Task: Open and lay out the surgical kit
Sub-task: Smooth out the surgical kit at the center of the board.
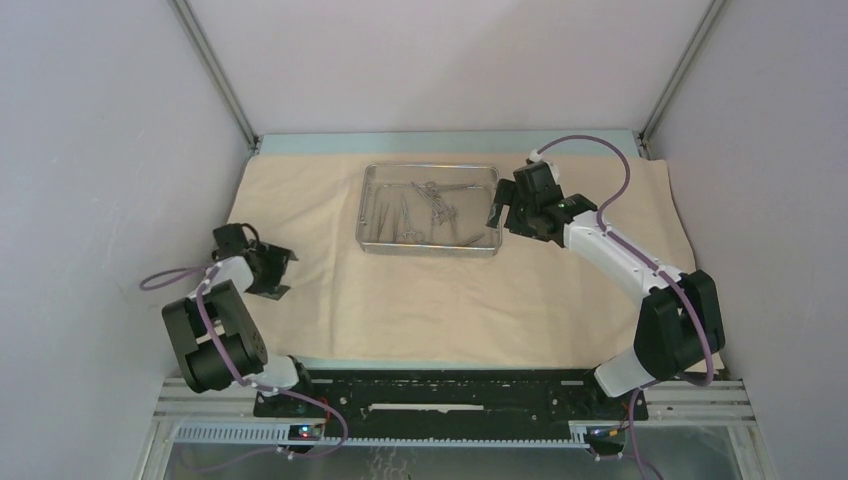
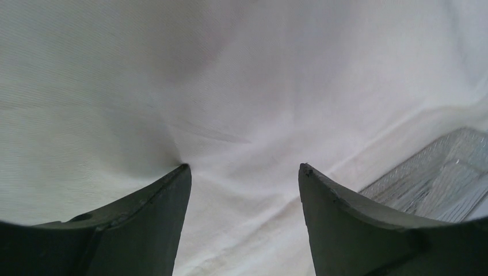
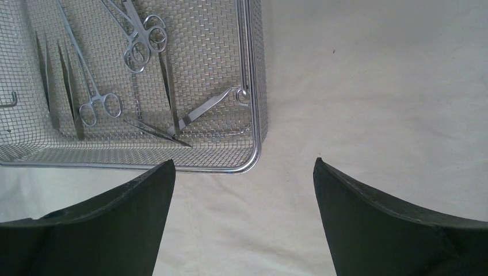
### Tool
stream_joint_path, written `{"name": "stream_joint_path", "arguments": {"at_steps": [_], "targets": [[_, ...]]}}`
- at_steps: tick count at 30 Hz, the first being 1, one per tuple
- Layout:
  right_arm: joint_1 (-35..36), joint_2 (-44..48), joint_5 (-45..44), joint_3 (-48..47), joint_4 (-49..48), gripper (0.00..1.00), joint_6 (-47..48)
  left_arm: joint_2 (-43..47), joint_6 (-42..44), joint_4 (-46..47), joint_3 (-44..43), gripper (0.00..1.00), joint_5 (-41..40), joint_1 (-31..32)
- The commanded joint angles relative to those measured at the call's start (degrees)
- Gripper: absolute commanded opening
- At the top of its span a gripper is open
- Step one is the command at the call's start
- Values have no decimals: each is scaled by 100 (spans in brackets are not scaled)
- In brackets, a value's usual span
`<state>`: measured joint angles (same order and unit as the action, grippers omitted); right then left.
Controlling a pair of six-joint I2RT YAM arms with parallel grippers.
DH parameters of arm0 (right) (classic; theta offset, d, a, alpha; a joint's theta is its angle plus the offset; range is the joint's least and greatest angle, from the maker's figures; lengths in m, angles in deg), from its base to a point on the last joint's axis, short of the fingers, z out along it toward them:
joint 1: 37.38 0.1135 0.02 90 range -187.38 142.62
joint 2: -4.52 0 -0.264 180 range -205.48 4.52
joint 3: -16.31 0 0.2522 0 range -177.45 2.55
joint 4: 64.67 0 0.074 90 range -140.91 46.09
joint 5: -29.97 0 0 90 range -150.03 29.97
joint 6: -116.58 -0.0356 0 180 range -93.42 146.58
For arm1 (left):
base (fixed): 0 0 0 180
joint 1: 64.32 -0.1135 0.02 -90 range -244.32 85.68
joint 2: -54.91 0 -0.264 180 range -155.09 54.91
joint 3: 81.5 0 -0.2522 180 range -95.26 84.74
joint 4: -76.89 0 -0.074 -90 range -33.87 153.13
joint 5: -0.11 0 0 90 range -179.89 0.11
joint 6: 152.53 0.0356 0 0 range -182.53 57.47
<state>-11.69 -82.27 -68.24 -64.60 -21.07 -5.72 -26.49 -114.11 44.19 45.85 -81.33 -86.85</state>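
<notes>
Enclosed on 3 sides by plain pale-grey wall panels [image 1: 90, 150], w/ slanted aluminium frame posts [image 1: 215, 70] in both back corners. Covered almost wall to wall by large beige wrapping cloth [image 1: 300, 215], opened out flat, soft creases only. Thin strips of pale blue-green tabletop [image 1: 450, 142] showing along back & near edges. Black mounting rail [image 1: 450, 395] w/ both arm bases across near edge.

On cloth, centre-back: rectangular shiny steel mesh-bottomed tray [image 1: 430, 250], upright, long side running left-right. Inside, loose & overlapping: slim steel ring-handled forceps/scissors [image 3: 138, 43] plus straight steel tweezers [image 3: 66, 86]. Exact count unclear. All within tray walls, none out on cloth.

Right gripper [image 1: 497, 208] just beside tray's right end, jaws spread wide, nothing between them. In right wrist view: tray's near corner just ahead of one finger, bare cloth in the gap.

Left gripper [image 1: 280, 272] low over cloth's left part, well apart from tray, jaws parted, holding nothing. Small crease in fabric running up to one fingertip; touching or not, can't tell. Grey ribbed patch visible at right edge of left wrist view.
</notes>
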Motion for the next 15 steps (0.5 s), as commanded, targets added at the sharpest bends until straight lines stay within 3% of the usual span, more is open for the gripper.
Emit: {"name": "stream_joint_path", "arguments": {"at_steps": [1,10,15], "targets": [[2,234,74,-185,-190,98,189,-355,505,-898,-31,75,-793,-791],[-92,269,235,-85,-276,98,296,-133,1068,-1983,-942,75,-2261,-902],[-199,199,442,-87,-362,99,424,-153,1531,-2149,-1315,76,-2838,-890]]}}
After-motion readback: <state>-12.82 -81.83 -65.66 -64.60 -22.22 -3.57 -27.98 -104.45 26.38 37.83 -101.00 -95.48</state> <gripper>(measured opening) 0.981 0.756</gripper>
